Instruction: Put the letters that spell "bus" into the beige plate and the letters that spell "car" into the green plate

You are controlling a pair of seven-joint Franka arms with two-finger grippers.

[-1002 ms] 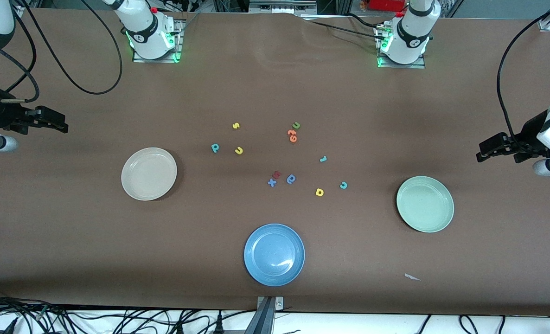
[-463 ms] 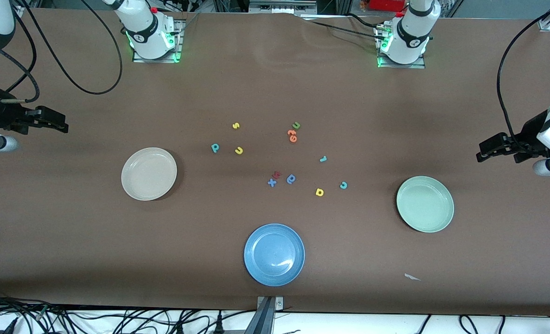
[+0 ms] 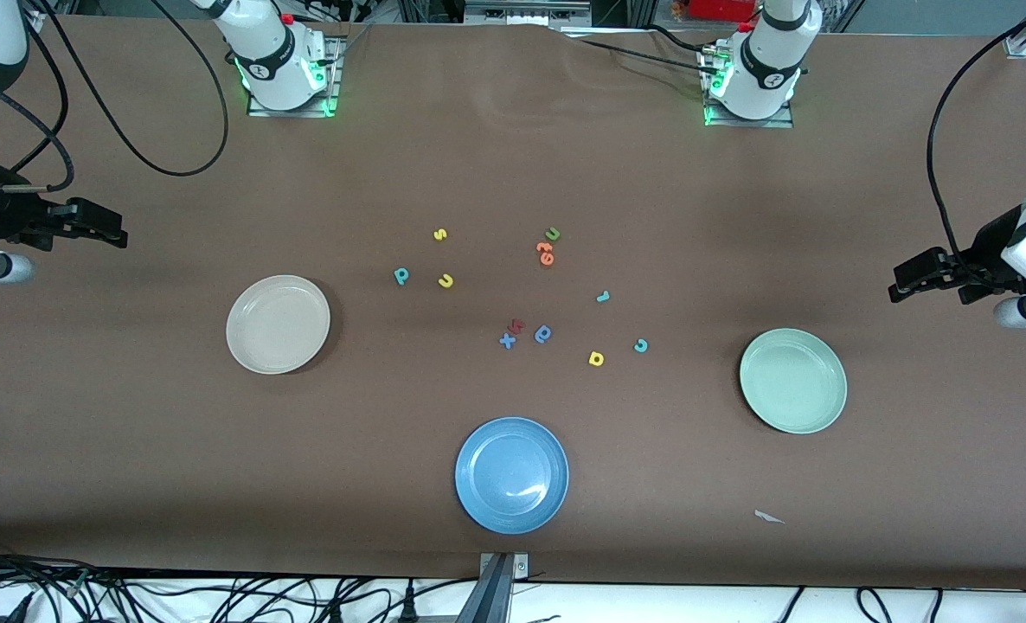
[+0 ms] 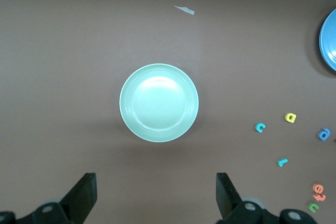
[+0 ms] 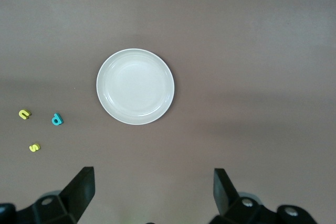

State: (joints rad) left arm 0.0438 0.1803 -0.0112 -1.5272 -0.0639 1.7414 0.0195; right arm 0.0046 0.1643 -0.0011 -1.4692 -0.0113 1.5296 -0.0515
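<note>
The beige plate (image 3: 278,324) (image 5: 135,86) lies empty toward the right arm's end, the green plate (image 3: 793,381) (image 4: 159,102) empty toward the left arm's end. Mid-table, the teal b (image 3: 401,276), yellow u (image 3: 445,280) and yellow s (image 3: 440,234) lie close together. The teal r (image 3: 602,297), teal c (image 3: 640,346) and yellow a (image 3: 596,358) lie closer to the green plate. My right gripper (image 3: 117,234) (image 5: 152,195) hangs open over bare table at its end. My left gripper (image 3: 898,290) (image 4: 156,198) is open over bare table at its end. Both hold nothing.
A blue plate (image 3: 511,474) sits near the table's front edge. A green u (image 3: 552,234), orange letters (image 3: 545,253), a blue round letter (image 3: 543,334), a blue x (image 3: 507,341) and a red letter (image 3: 517,325) lie among the others. A paper scrap (image 3: 768,517) lies near the front edge.
</note>
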